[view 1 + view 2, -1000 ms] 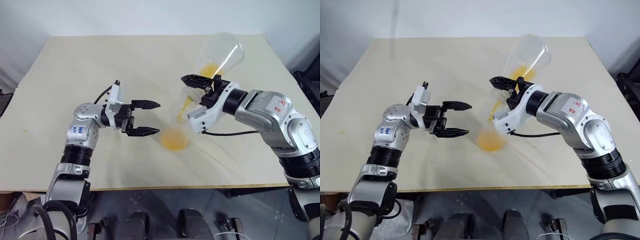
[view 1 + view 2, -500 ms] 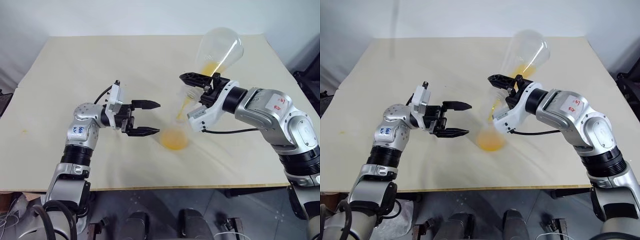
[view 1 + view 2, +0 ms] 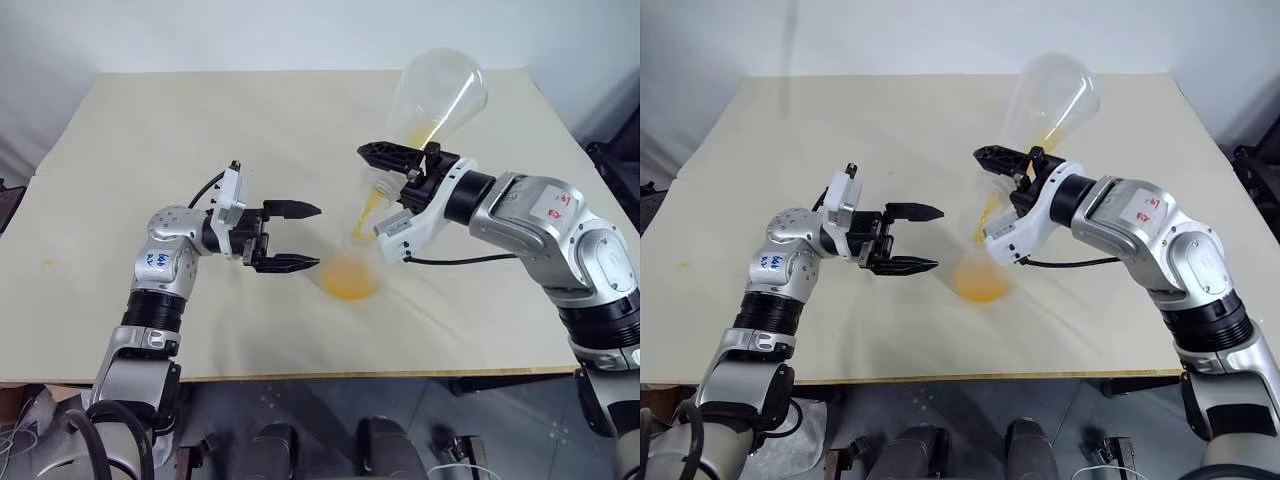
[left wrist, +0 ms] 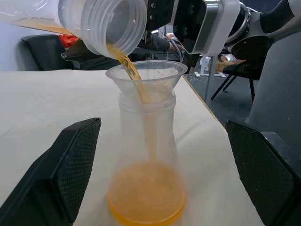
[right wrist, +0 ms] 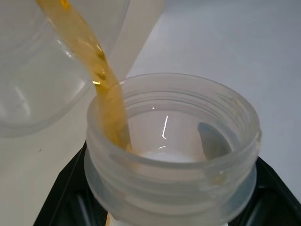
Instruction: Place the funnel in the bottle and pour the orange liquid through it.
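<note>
Compared with a second ago, the large clear conical flask (image 3: 437,92) is tipped a little steeper, its base raised higher, while the left arm is unchanged. That flask is gripped at its threaded neck by the right claw (image 3: 398,165), which is closed tight around it, and a thin stream of translucent yellow-orange liquid (image 4: 133,75) is being poured from its mouth. The stream is caught by the small colourless plastic funnel (image 4: 146,80), which is seated in the neck of the smaller clear conical flask (image 4: 146,160) standing upright on the pale counter (image 3: 150,130) between the two arms. A shallow pool of the liquid is gathered in the bottom of that smaller flask, and some is left in the upper one. The left claw (image 3: 292,236) is held level just beside the smaller flask, spread fully apart and gripping nothing. For the pour to go well, the tilt should be raised slowly so the stream is kept inside the funnel's rim, and the funnel should not be nudged by the pouring lip; the open left claw could be used to steady the smaller flask if it is rocked. Counted: two flasks, one funnel, two claws.
</note>
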`<action>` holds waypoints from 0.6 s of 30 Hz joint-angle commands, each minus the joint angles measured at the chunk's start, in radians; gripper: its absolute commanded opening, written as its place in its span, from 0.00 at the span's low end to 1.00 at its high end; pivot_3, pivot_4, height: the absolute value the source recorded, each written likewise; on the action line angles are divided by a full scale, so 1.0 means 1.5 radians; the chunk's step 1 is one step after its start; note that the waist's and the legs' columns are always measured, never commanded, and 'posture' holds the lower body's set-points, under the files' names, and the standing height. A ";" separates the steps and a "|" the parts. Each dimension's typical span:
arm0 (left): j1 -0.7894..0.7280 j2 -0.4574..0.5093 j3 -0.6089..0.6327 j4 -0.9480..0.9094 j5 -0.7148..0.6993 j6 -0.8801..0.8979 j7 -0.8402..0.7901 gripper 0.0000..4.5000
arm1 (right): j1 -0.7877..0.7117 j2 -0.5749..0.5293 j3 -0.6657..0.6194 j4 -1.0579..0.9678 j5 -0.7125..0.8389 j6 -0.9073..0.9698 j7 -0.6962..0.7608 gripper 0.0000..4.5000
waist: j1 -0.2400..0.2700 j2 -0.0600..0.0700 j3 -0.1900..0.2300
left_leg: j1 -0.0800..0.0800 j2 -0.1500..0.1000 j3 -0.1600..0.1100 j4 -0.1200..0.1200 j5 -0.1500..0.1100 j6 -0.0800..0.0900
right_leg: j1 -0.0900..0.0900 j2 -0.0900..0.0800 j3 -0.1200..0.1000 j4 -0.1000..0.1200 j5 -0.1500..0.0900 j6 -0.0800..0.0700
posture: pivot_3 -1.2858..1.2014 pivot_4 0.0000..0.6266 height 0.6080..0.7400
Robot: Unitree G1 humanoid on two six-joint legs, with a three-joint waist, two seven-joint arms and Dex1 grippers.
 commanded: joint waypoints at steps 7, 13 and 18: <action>-0.016 -0.001 0.004 -0.009 0.001 -0.006 -0.004 1.00 | -0.021 -0.008 -0.009 -0.006 -0.016 -0.019 -0.014 0.55 | 0.000 0.000 0.000 | 0.000 0.000 0.000 0.000 0.000 0.000 | 0.000 0.000 0.000 0.000 0.000 0.000 | 0.52 0.24 1.00; -0.019 -0.002 0.004 -0.004 0.002 -0.008 -0.005 1.00 | -0.024 -0.012 -0.011 -0.003 -0.024 -0.030 -0.020 0.55 | 0.000 0.000 0.000 | 0.000 0.000 0.000 0.000 0.000 0.000 | 0.000 0.000 0.000 0.000 0.000 0.000 | 0.52 0.24 1.00; -0.021 -0.002 0.004 -0.001 0.002 -0.010 -0.006 1.00 | -0.026 -0.017 -0.010 -0.001 -0.027 -0.048 -0.023 0.55 | 0.000 0.000 0.000 | 0.000 0.000 0.000 0.000 0.000 0.000 | 0.000 0.000 0.000 0.000 0.000 0.000 | 0.52 0.24 1.00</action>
